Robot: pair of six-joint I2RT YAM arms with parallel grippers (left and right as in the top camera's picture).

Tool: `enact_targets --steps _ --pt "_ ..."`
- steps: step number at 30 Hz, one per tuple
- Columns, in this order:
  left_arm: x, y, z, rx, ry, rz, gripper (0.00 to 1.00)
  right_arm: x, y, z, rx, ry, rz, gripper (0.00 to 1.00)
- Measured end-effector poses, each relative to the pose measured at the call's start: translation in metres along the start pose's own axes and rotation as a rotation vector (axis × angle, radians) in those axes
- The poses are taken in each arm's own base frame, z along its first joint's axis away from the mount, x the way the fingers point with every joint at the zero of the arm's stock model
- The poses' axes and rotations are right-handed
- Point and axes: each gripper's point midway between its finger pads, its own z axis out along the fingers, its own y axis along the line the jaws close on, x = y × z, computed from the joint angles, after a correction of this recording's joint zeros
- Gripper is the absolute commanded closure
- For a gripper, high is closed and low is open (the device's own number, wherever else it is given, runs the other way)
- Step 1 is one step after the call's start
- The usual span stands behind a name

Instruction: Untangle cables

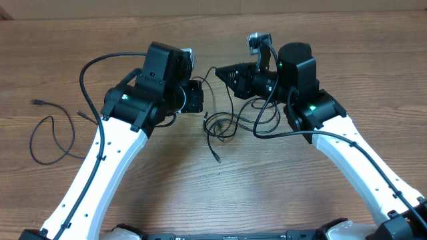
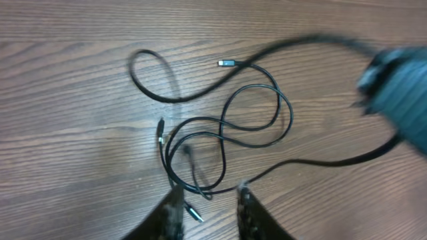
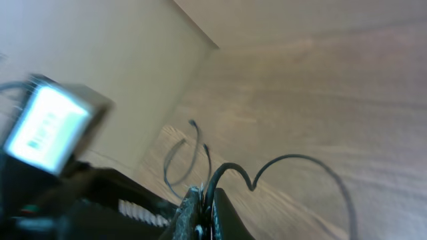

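Note:
A loose tangle of thin black cables (image 1: 220, 125) lies on the wooden table between the two arms. My left gripper (image 1: 203, 107) hovers at its left edge. In the left wrist view that gripper (image 2: 210, 200) stands open, with the cable loops (image 2: 227, 127) just ahead of its fingertips (image 2: 175, 203); a small plug end (image 2: 195, 215) lies between them, unpinched. My right gripper (image 1: 215, 71) is above the tangle's far side. In the right wrist view it (image 3: 207, 200) is shut on one black cable (image 3: 287, 159), which arches away from the jaws.
A separate thin black cable (image 1: 52, 137) lies curled on the far left of the table, also seen as a blurred cable loop (image 3: 175, 157). A silver-tipped plug (image 2: 225, 63) lies at the tangle's far edge. The arms' thicker wires (image 1: 93, 67) hang near both wrists.

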Motion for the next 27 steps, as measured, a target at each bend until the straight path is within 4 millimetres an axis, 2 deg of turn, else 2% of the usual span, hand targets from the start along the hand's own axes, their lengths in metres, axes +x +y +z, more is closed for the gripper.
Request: enact_targets --steps 4,6,7,10,13,15,18,22,27 --pt "0.003 -0.005 0.001 0.03 0.017 0.021 0.73 -0.02 0.017 -0.001 -0.066 -0.076 -0.032 0.96" --pt "0.006 -0.006 0.007 0.038 0.042 0.022 0.83 -0.035 0.026 -0.005 -0.107 -0.128 -0.044 0.96" --pt "0.008 -0.005 0.011 0.04 0.055 0.023 0.83 -0.04 0.028 -0.008 -0.116 -0.147 -0.044 0.96" --pt "0.012 -0.005 0.025 0.049 0.099 0.017 0.82 -0.059 0.033 -0.019 -0.138 -0.212 -0.043 0.96" --pt "0.018 -0.003 0.04 0.049 0.145 0.006 0.69 -0.07 0.033 -0.033 -0.134 -0.248 -0.032 0.96" --pt "0.021 -0.001 0.049 0.047 0.169 0.003 0.61 -0.073 0.03 -0.041 -0.116 -0.254 -0.012 0.96" --pt "0.026 0.002 0.061 0.039 0.204 -0.001 0.58 -0.07 0.014 -0.047 -0.065 -0.232 0.043 0.96" --pt "0.034 0.009 0.081 0.024 0.259 -0.014 0.59 -0.063 -0.012 -0.053 0.01 -0.198 0.122 0.96" --pt "0.048 0.018 0.112 -0.002 0.335 -0.019 0.6 -0.061 -0.019 -0.055 0.028 -0.193 0.143 0.96"
